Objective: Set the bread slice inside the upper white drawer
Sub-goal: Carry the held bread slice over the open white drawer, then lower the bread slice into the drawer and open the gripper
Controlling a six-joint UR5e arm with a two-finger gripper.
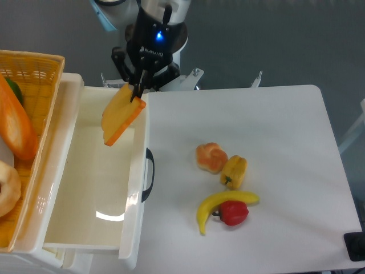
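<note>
your gripper [137, 91] pinches the bread slice [121, 115] by its top corner, fingers closed on the crust, and holds it in the air above the open upper white drawer [85, 182]. the slice hangs tilted, its yellow-tan face turned up and left, its orange crust edge running down the right side; its lower end sits over the drawer's inside, near the front wall, and it touches nothing but the fingers. the drawer stands pulled out toward the right, its glossy inside showing only reflections, its curved black handle [149, 174] on the front wall facing the white table [285, 142]. to the drawer's left you have the woven yellow basket [34, 68], with a long orange baguette [17, 128] lying in it. out on the table, well apart from the drawer, a small round bun [211, 157] sits just beside a yellow pepper [234, 171], and below them a banana [222, 206] curves around a red pepper [233, 213], the two touching.
</note>
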